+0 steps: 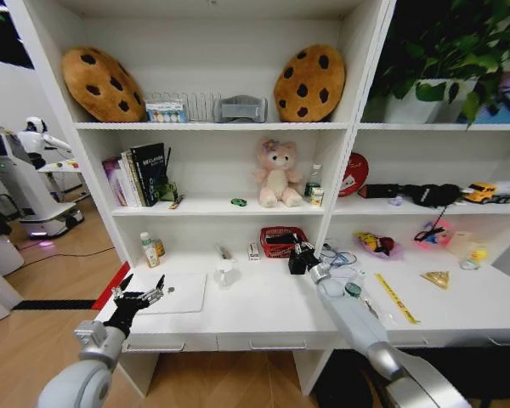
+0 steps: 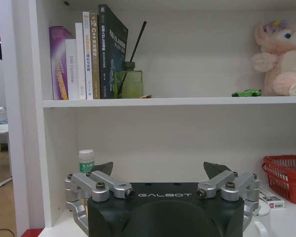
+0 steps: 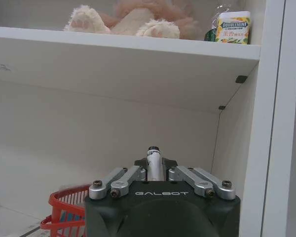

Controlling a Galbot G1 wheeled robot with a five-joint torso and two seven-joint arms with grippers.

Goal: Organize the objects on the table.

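My right gripper (image 1: 303,256) hovers over the white table (image 1: 263,310) beside the red basket (image 1: 280,241). In the right wrist view this gripper (image 3: 154,167) is shut on a slim white pen with a dark tip (image 3: 153,157), with the basket (image 3: 64,211) just below. The left gripper (image 1: 141,294) hangs open above the silver laptop (image 1: 177,294) at the table's left end; in the left wrist view it (image 2: 160,170) holds nothing. Small bottles (image 1: 150,250) stand behind the laptop. A yellow ruler (image 1: 397,298) lies at the right. The green toy car (image 1: 239,202) sits on the shelf.
A white cup (image 1: 225,272) and a small red-and-white box (image 1: 253,252) lie mid-table, with cables (image 1: 337,255) to the right of the basket. Shelf boards hang low over the table's back. Books (image 2: 89,54) and a pink teddy bear (image 2: 282,57) fill the shelf above.
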